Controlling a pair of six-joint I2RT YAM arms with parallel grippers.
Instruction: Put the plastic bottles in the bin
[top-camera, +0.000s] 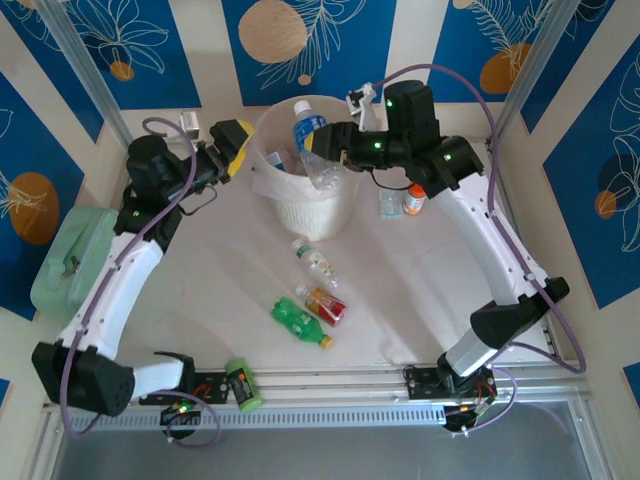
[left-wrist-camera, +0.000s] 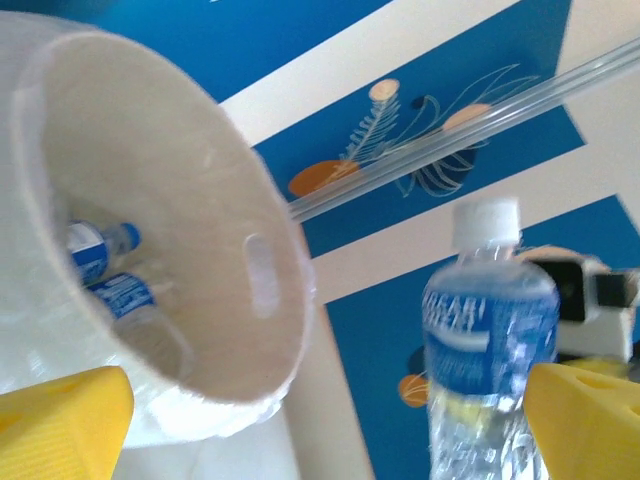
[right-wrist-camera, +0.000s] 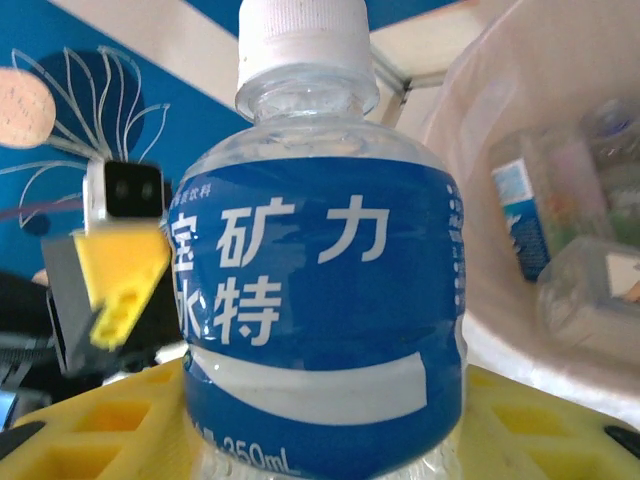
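Note:
A clear plastic bottle with a blue label and white cap (top-camera: 307, 128) stands upright over the white ribbed bin (top-camera: 300, 205), and my right gripper (top-camera: 320, 155) is shut on its lower body. In the right wrist view the bottle (right-wrist-camera: 320, 300) sits between yellow fingers (right-wrist-camera: 540, 420). My left gripper (top-camera: 238, 146) stands open just left of the bin rim, holding nothing. Its wrist view shows that bottle (left-wrist-camera: 490, 340) near one yellow finger (left-wrist-camera: 585, 420). Bottles (left-wrist-camera: 95, 250) lie inside the bin (left-wrist-camera: 250, 330). On the table lie a clear bottle (top-camera: 315, 258), a red-labelled one (top-camera: 325, 303) and a green one (top-camera: 298, 322).
A small orange-capped bottle (top-camera: 413, 198) stands right of the bin under the right arm. A green-and-black cylinder (top-camera: 241, 384) lies by the left arm's base. A pale green box (top-camera: 70, 255) sits at the table's left edge. Patterned blue walls close off the back.

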